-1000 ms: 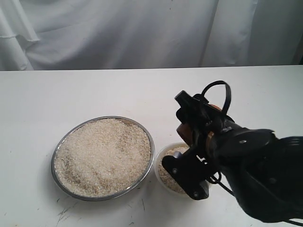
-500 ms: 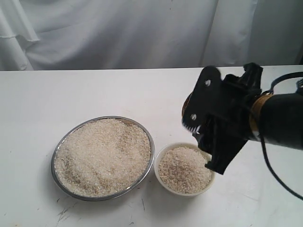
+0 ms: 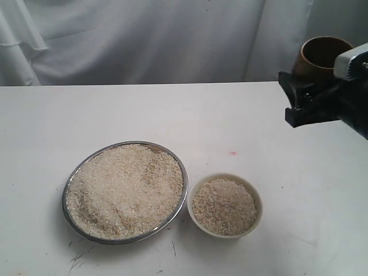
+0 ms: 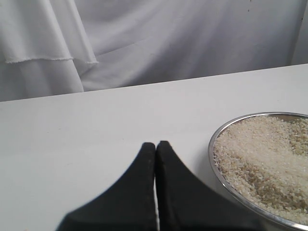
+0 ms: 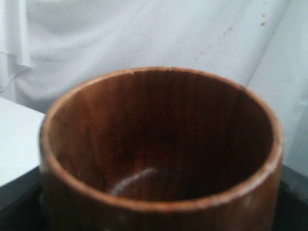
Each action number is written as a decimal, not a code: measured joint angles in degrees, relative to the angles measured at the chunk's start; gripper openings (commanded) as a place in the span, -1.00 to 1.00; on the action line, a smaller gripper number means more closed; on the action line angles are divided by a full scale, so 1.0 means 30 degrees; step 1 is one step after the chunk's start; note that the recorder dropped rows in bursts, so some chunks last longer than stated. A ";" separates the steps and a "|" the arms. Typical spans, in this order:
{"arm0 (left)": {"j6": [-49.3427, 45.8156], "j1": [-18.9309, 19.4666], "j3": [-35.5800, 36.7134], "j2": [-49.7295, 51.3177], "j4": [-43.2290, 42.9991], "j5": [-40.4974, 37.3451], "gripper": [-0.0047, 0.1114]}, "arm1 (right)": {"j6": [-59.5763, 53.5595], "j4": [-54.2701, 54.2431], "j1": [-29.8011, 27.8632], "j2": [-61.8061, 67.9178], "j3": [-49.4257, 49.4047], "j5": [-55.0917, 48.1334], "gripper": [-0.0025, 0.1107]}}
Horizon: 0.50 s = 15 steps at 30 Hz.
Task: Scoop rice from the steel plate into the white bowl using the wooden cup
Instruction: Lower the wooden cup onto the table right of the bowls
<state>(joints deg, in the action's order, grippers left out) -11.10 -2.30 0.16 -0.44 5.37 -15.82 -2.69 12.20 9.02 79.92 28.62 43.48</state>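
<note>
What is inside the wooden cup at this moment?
The wooden cup shows only bare dark wood on its walls and floor, nothing lying in it; the near rim covers the closest strip of floor.

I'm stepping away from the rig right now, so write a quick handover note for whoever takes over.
Left gripper: jaws shut, empty, beside the steel plate.
Right gripper: holds the wooden cup raised off to the right, upright, apparently empty.
Done: the white bowl beside the plate is nearly full of rice.
Left: another scoop, or set the cup down.
</note>
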 measured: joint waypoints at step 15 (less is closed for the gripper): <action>0.0000 0.0000 0.0000 0.0000 0.0000 0.0000 -0.92 | 0.0897 0.4304 -0.1329 1.1040 0.6825 0.2314 -0.96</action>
<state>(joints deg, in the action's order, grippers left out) -11.10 -2.30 0.16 -0.44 5.37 -15.82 0.00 25.11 5.03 113.04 49.09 50.42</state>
